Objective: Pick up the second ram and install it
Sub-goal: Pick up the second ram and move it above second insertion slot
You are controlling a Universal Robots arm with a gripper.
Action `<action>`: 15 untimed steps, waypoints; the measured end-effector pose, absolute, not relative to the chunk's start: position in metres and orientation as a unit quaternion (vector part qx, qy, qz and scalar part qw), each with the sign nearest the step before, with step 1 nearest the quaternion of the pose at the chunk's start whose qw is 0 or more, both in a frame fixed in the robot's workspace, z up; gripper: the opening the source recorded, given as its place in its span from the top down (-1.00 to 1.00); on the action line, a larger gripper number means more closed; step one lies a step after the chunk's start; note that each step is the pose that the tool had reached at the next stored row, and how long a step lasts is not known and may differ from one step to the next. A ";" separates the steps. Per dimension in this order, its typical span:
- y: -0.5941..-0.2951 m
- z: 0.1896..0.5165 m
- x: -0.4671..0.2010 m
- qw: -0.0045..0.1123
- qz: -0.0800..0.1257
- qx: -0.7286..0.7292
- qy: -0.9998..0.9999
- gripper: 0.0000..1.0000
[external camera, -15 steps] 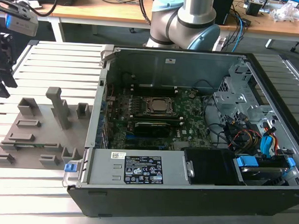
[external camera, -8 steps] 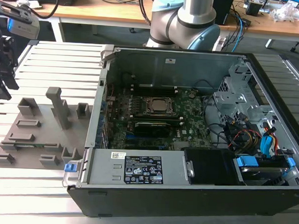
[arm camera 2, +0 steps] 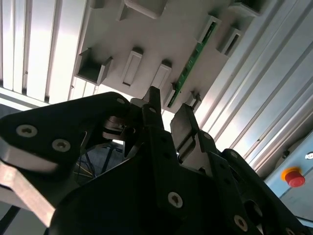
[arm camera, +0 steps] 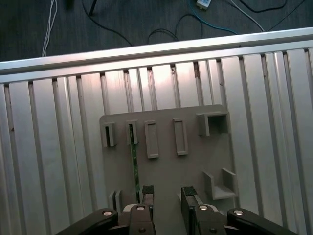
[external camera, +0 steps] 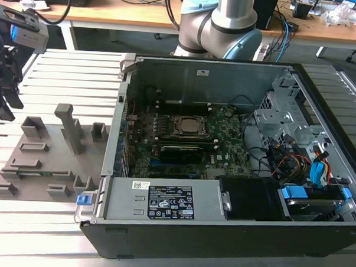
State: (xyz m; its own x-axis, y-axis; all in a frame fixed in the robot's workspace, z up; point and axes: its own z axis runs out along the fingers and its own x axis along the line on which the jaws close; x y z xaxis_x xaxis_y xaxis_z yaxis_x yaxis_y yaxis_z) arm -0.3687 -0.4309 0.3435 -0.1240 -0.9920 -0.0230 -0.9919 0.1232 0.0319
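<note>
The second ram [arm camera: 134, 164] is a thin green stick standing on its edge in a slot of the grey holder tray [arm camera: 166, 161]. It also appears as a green strip [arm camera 2: 192, 63] in the second wrist view. My gripper [arm camera: 167, 193] hovers above the tray, open, with nothing between its dark fingers [arm camera: 146, 192]. The ram lies just to one side of the gap between them. In the exterior view the gripper [external camera: 3, 105] hangs at the far left, above the tray [external camera: 44, 157]. In the second wrist view the gripper [arm camera 2: 168, 105] has its fingertips apart.
An open computer case [external camera: 224, 153] lies to the exterior view's right of the tray, with the green motherboard [external camera: 183, 139], a labelled power supply [external camera: 163, 201] and cables inside. The arm's base [external camera: 221, 23] stands behind it. The table is ribbed aluminium [arm camera: 49, 147]. A red button [arm camera 2: 293, 177] sits beyond.
</note>
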 end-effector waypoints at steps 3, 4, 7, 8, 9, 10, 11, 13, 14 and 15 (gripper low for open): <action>-0.431 0.341 -0.369 0.002 -0.020 0.662 -0.749 0.28; -0.431 0.339 -0.369 0.002 -0.020 0.662 -0.749 0.28; -0.431 0.337 -0.369 0.002 -0.020 0.662 -0.749 0.28; -0.431 0.335 -0.369 0.002 -0.020 0.662 -0.749 0.28; -0.431 0.334 -0.369 0.002 -0.020 0.662 -0.749 0.28; -0.431 0.333 -0.369 0.002 -0.020 0.662 -0.749 0.28; -0.431 0.332 -0.369 0.002 -0.020 0.662 -0.749 0.28; -0.431 0.330 -0.369 0.002 -0.020 0.662 -0.749 0.28; -0.431 0.328 -0.369 0.002 -0.020 0.662 -0.749 0.28; -0.431 0.328 -0.369 0.002 -0.020 0.662 -0.749 0.28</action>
State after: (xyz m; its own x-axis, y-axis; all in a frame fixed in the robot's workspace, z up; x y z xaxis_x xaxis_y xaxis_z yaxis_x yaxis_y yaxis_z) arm -0.3686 -0.4311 0.3278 -0.1240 -0.9920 -0.0231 -0.9919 0.1232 0.0319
